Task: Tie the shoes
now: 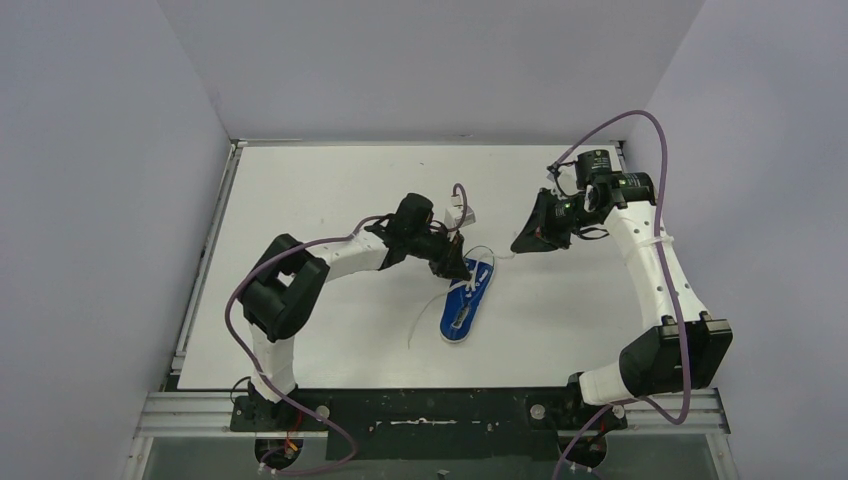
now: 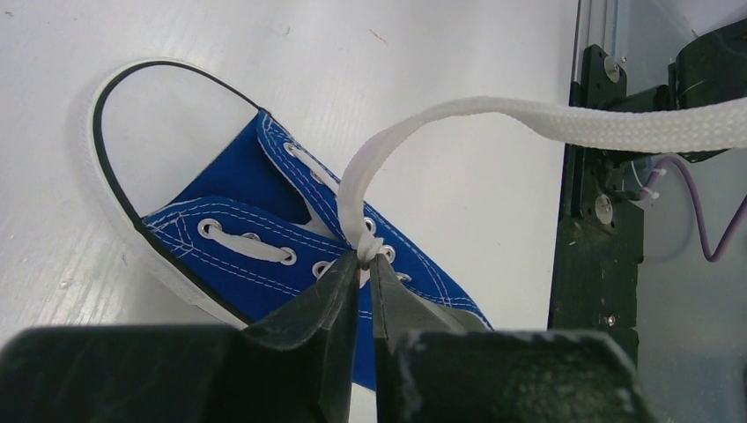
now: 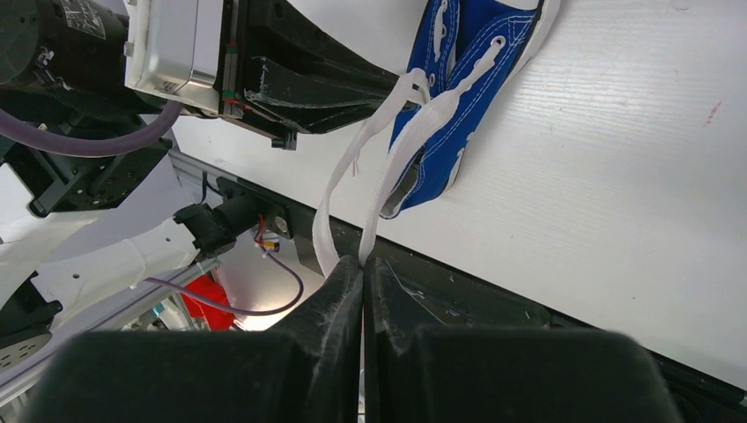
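The shoes are one small blue sneaker [image 1: 467,300] with a white sole rim, lying mid-table. My left gripper [image 1: 452,268] is down on its eyelet rows. In the left wrist view the sneaker [image 2: 264,211] lies under my left gripper [image 2: 364,260], whose tips pinch the white lace crossing with only a thin slit between them. One white lace [image 2: 528,115] rises in a slack curve to the right. My right gripper [image 1: 520,245] hangs above the table to the shoe's right. In the right wrist view my right gripper [image 3: 362,261] is shut on that lace [image 3: 388,167], which leads back to the sneaker [image 3: 458,97]. Another lace end [image 1: 425,315] trails loose on the table.
The white table [image 1: 330,200] is walled at the back and both sides. A black mounting rail [image 2: 599,264] runs along its near edge, with purple cables [image 1: 640,125] looping off the arms.
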Motion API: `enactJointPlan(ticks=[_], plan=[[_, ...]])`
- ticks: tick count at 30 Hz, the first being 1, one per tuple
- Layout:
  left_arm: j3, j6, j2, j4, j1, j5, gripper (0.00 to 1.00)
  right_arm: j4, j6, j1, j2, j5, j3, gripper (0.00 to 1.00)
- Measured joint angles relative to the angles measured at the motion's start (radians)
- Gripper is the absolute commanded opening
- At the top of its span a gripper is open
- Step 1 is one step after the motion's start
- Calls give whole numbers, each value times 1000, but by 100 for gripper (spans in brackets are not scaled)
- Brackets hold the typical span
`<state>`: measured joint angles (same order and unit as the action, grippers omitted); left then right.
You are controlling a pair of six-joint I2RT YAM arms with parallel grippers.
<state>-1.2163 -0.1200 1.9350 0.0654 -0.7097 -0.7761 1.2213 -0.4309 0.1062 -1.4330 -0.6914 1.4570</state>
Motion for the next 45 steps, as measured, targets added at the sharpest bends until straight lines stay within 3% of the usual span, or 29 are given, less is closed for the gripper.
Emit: enactJointPlan(ticks=[18,32,39,45], plan=[[0,-68,35,64,6,-26,29,23,16,0,0,-13,11,0],[-20,-143,95,128,2,-29,34,26,27,0,0,-16,13,0],[-21,-169,95,174,2,-36,32,30,30,0,-2,-17,18,0],[-21,-191,95,197,2,-43,14,32,31,0,-3,-23,30,0]])
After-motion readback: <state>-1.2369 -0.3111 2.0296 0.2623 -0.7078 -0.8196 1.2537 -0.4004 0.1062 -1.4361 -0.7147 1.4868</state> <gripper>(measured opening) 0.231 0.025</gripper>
